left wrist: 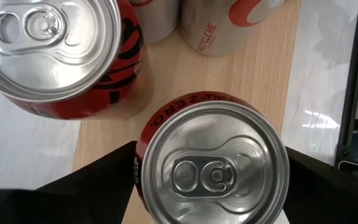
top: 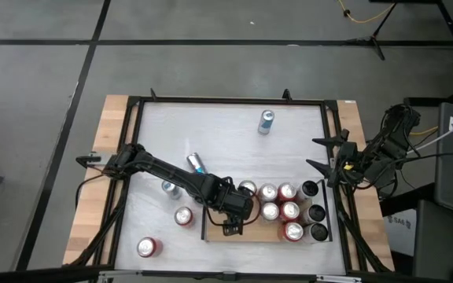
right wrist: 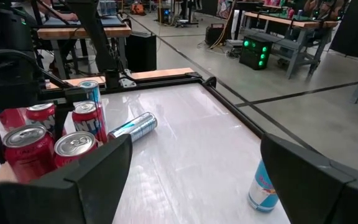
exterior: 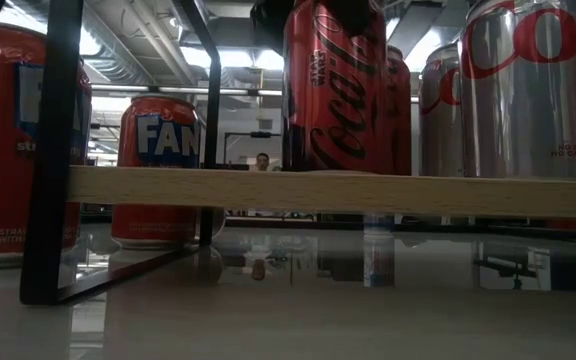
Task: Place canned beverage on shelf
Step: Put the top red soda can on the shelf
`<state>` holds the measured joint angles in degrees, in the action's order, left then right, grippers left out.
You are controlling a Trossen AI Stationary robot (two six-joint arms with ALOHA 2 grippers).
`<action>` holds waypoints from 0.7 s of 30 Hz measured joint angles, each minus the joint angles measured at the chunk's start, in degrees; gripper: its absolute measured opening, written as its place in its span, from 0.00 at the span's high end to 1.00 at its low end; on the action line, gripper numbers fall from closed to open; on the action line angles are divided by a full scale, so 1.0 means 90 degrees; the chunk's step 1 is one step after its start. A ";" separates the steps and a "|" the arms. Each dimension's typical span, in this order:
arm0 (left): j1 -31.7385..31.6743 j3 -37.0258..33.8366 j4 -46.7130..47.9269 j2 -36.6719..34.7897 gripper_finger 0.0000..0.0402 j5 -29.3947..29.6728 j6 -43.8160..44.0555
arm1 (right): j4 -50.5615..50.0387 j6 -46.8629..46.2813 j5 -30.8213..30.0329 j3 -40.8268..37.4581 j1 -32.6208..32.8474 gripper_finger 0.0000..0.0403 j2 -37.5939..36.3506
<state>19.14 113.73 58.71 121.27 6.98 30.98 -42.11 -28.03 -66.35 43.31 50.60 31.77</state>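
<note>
A red Coca-Cola Zero can [left wrist: 213, 165] stands upright on the light wooden shelf [left wrist: 166, 81], near its left end. My left gripper [left wrist: 211, 155] reaches down over it, one dark finger on either side of the can, jaws wide. In the high view the gripper [top: 233, 224] hides this can. The low view shows the can [exterior: 333, 85] on the shelf board [exterior: 338, 192]. Several more cans [top: 281, 200] stand on the shelf to its right. My right gripper [right wrist: 191, 168] waits open and empty at the table's right edge [top: 329, 169]. My left gripper's fingers [left wrist: 114, 171] come from above, slanting down, and stand close on either side of the can's wall [left wrist: 140, 155] just below its rim. The rim hides the spot, so I cannot tell whether they touch. The can stands upright with its base on the shelf.
Loose cans stand or lie on the white tabletop: a blue one upright at the far side [top: 266, 122], a slim one lying on its side [top: 195, 163], another [top: 170, 187] beside my left arm, and two red ones at the near left [top: 183, 216] [top: 148, 248]. A black rail [exterior: 53, 150] ends the shelf.
</note>
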 joint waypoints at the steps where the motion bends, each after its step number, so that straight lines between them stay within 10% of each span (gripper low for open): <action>1: 0.0000 0.0000 -0.0004 0.0000 0.18 0.0000 0.0002 | 0.0000 0.0002 0.0000 0.0000 0.0001 0.14 0.0000; 21: -0.0012 0.0000 -0.0057 -0.0002 0.18 -0.0027 0.0046 | 0.0000 0.0000 0.0000 0.0000 0.0001 0.14 0.0000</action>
<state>19.03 113.73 58.19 121.26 6.74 31.40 -42.11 -28.03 -66.35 43.31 50.61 31.77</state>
